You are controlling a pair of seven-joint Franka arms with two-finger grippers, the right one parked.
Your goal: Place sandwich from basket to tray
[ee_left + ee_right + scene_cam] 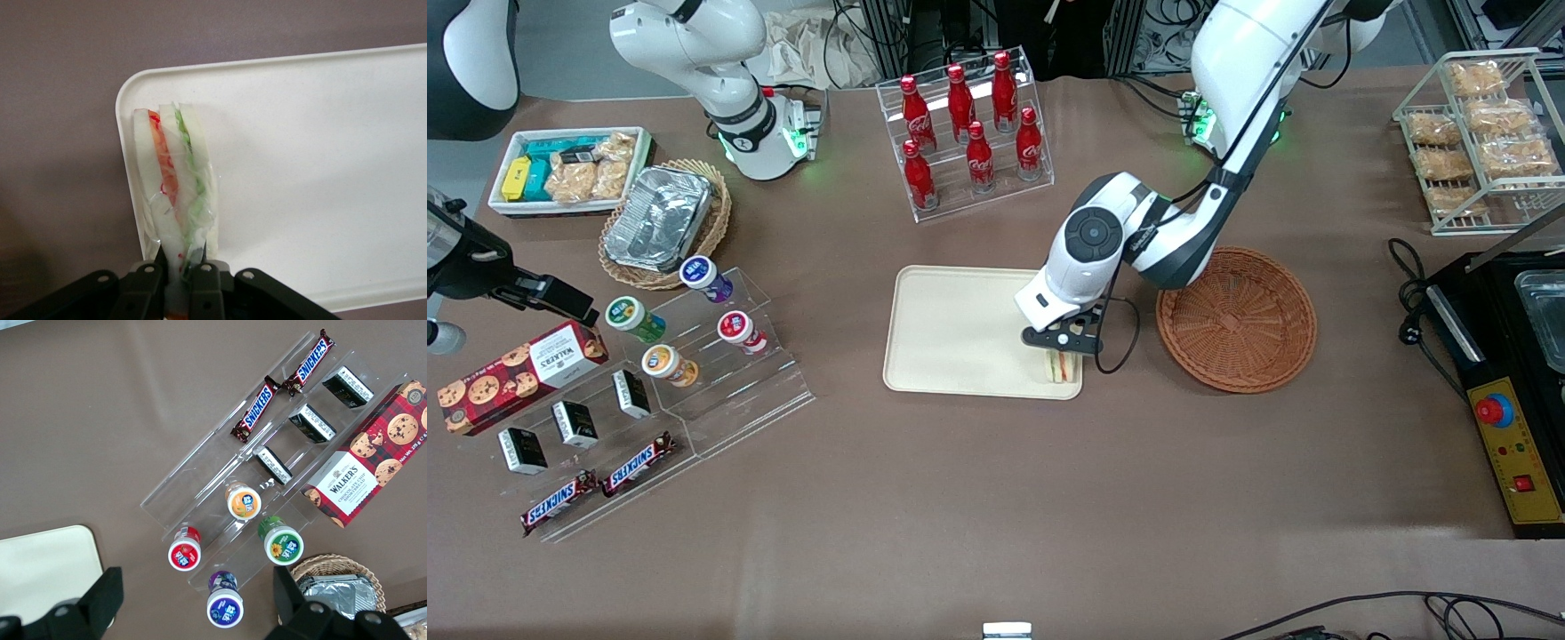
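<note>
My left gripper (1060,345) is shut on the sandwich (1060,366), a wrapped wedge of pale bread with orange-red and green layers. It holds the wedge at the corner of the cream tray (951,329) nearest the front camera and the basket. In the left wrist view the black fingers (150,283) pinch one end of the sandwich (175,175), which reaches out over the tray (320,167) near its rounded corner. Whether the sandwich rests on the tray I cannot tell. The reddish-brown wicker basket (1238,320) beside the tray holds nothing.
A rack of red bottles (969,133) stands farther from the front camera than the tray. Toward the parked arm's end are an acrylic stand with cups (694,347), snack bars, a cookie box (520,373) and a foil container (660,218). A wire rack of pastries (1480,133) and a black machine (1512,391) lie toward the working arm's end.
</note>
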